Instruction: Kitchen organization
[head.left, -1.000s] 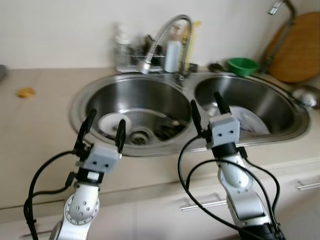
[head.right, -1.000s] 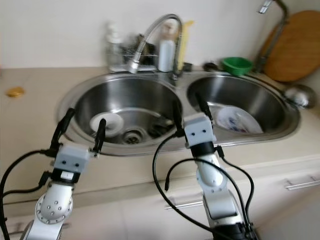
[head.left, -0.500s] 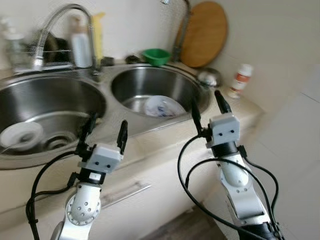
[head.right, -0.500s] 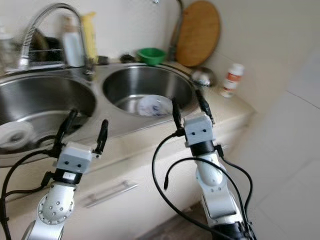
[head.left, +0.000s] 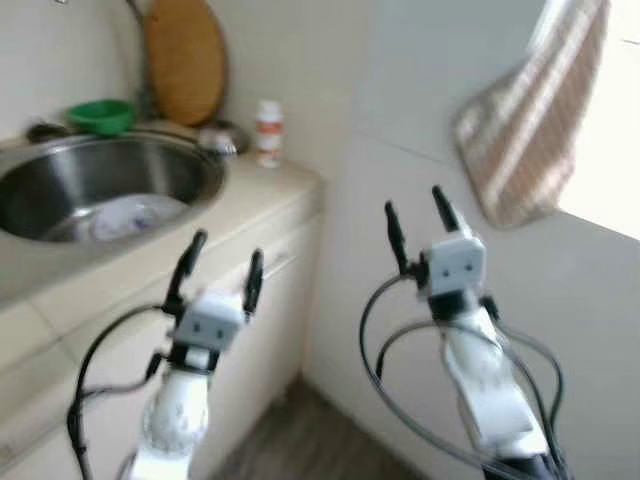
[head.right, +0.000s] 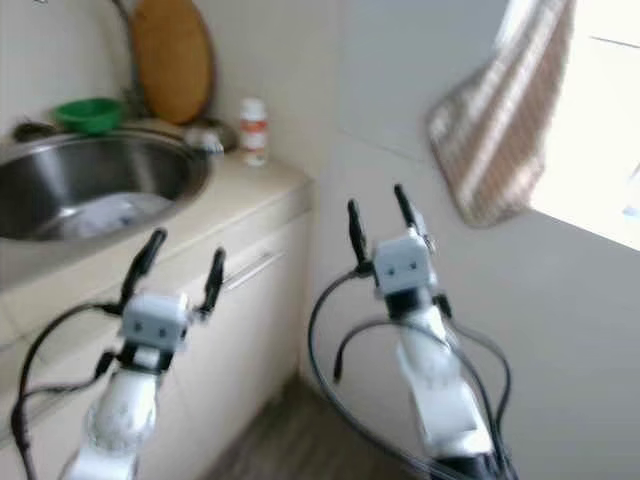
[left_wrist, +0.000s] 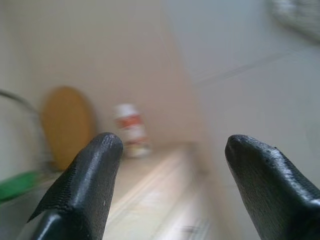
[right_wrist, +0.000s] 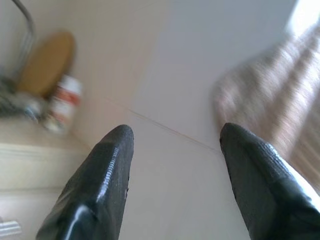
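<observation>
Sink (head.left: 205, 175) held a plate (head.left: 130, 215); left gripper (head.left: 220, 265) and right gripper (head.left: 415, 225) hung released, empty, right of it. Progress unclear.

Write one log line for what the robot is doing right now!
left end effector open, empty | right end effector open, empty | facing wall with hanging towel | sink at left | bottle on counter

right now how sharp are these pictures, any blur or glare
Both eye views are motion-smeared: the striped towel and the bottle are soft, and daylight washes out the right edge. In the left wrist view the left hand is sharp, the background blurred. The right wrist view likewise: right hand crisp, towel smeared.
</observation>
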